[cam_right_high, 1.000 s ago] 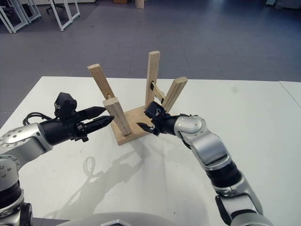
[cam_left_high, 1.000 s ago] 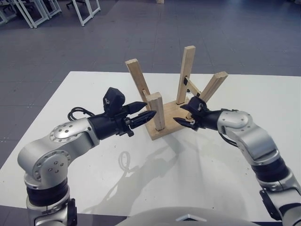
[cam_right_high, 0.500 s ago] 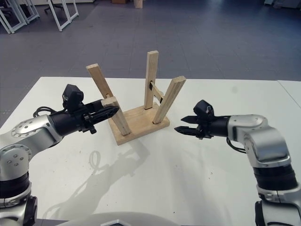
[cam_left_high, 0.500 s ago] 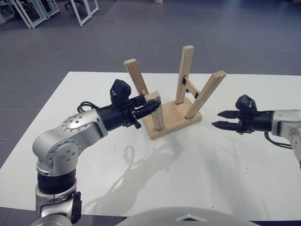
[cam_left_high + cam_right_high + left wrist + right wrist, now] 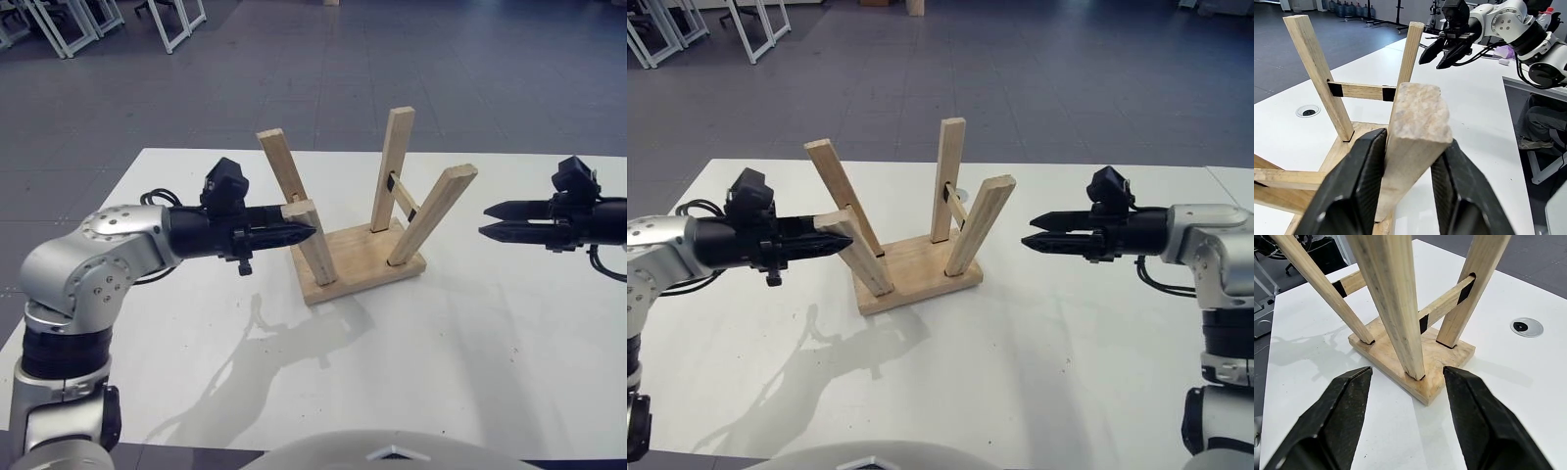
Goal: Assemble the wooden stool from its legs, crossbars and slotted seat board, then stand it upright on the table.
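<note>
- The stool point(image 5: 362, 240) stands upside down around the middle of the table point(image 5: 490, 343), somewhat nearer its far edge. The seat board point(image 5: 370, 269) lies flat on the tabletop, skewed to the table's edges. Four legs point(image 5: 394, 162) point up, tied together by crossbars point(image 5: 403, 197).
- The left gripper point(image 5: 300, 232) is clamped on the top end of the near-left leg point(image 5: 319, 259). In the left wrist view its fingers point(image 5: 1359, 188) press on two opposite sides of that leg's square end.
- The right gripper point(image 5: 485, 219) hangs over the table toward the right edge, well apart from the stool. It is partly open, holds nothing, and its tips aim at the stool.
- The near-right leg point(image 5: 431, 215) is the part of the stool closest to the right gripper. Its long axis rises from the seat board and leans out toward the right edge, so its top end is nearest. In the right wrist view this leg sits straight ahead, framed by the open fingers point(image 5: 1347, 421).
- Assembly looks finished; what seems left is turning the stool over onto its legs.
- With the left arm already gripping one side, the right arm would likely have to travel along its own pointing line and close on the near-right leg before a two-armed flip.
- Lifting by one leg alone could let the stool swing or work that leg loose from its slot.
</note>
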